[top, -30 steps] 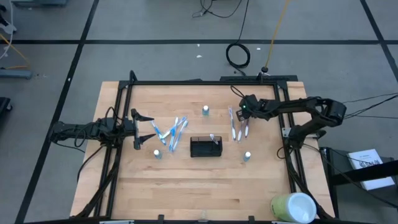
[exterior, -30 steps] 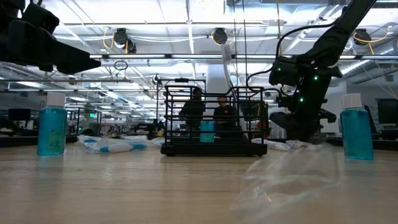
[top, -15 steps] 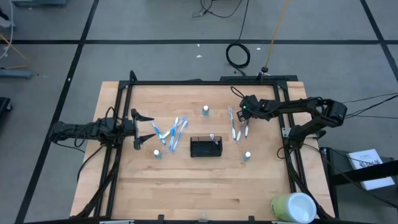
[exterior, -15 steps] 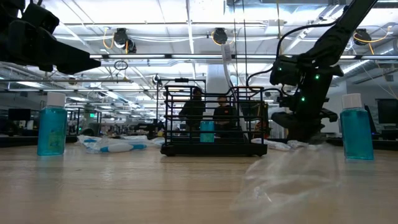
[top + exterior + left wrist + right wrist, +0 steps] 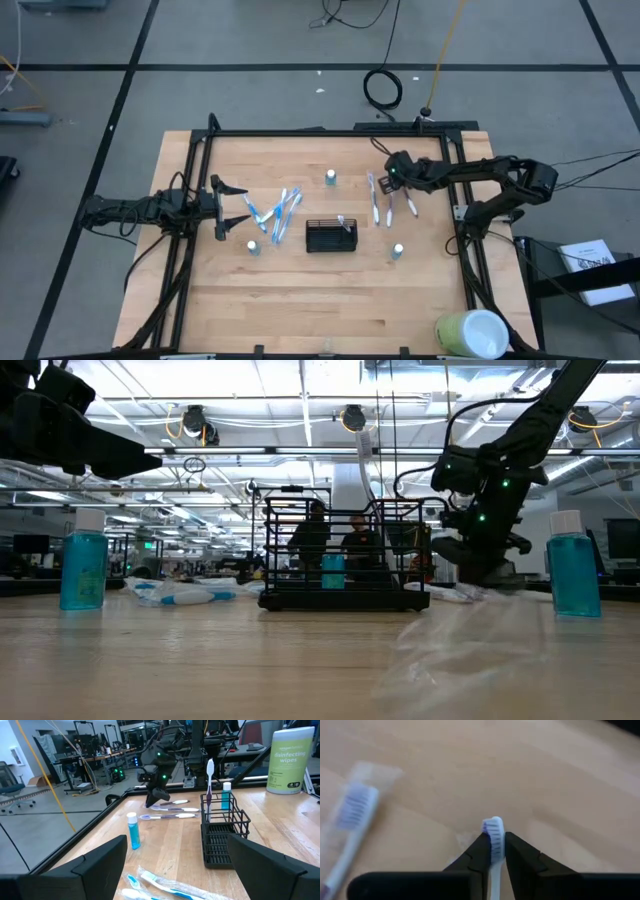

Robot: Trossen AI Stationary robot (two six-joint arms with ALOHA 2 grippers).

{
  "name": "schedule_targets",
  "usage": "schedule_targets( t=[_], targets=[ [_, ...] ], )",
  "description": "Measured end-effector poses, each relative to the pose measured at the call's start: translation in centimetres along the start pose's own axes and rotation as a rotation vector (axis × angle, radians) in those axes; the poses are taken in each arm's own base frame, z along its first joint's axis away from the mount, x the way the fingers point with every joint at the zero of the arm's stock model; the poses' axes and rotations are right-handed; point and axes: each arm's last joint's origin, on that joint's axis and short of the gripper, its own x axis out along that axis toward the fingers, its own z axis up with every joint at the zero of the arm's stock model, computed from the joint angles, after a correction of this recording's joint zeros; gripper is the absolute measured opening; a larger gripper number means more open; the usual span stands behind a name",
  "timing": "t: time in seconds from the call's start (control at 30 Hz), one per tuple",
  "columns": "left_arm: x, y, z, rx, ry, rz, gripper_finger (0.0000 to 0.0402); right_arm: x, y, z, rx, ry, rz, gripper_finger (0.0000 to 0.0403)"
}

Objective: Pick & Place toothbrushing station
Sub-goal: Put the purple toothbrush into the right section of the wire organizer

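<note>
right gripper (image 5: 493,851): I'm pinching a white toothbrush (image 5: 493,832) on the bench (image 5: 300,290)
left gripper (image 5: 228,206): I'm idling wide open

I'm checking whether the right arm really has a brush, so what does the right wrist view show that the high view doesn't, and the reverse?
Only the right wrist view shows the right gripper pinched on a purple toothbrush just below its bristle head.

Only the high view shows the toothbrushing station mid-table, the small blue bottles, the blue toothbrushes, and the left gripper waiting open at the table's left.

Both show another purple toothbrush lying on the wooden table.
</note>
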Motion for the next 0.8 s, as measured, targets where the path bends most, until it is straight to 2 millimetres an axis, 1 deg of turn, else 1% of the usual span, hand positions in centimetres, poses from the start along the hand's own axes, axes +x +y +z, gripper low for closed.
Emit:
schedule_targets(
  t=[0.1, 0.2, 0.4, 0.57, 0.8],
  targets=[
    [0.0, 0.0, 0.0, 0.000, 0.000, 0.000, 0.0351, 0.0, 0.3, 0.4, -0.005, -0.040, 0.032, 0.0040],
    [0.0, 0.0, 0.0, 0.000, 0.000, 0.000, 0.0351, -0.1, 0.6, 0.8, -0.005, -0.066, 0.099, 0.0040],
    [0.0, 0.0, 0.0, 0.000, 0.000, 0.000, 0.0351, -0.9, 2.1, 1.6, -0.035, -0.161, 0.246, 0.0034],
    [0.0, 0.0, 0.0, 0.000, -0.001, 0.000, 0.0351, -2.6, 3.1, 2.3, -0.070, -0.283, 0.326, 0.0034],
    [0.0, 0.0, 0.0, 0.000, 0.000, 0.000, 0.0351, -6.4, 4.2, 2.7, -0.110, -0.423, 0.449, 0.0031]
  ],
)
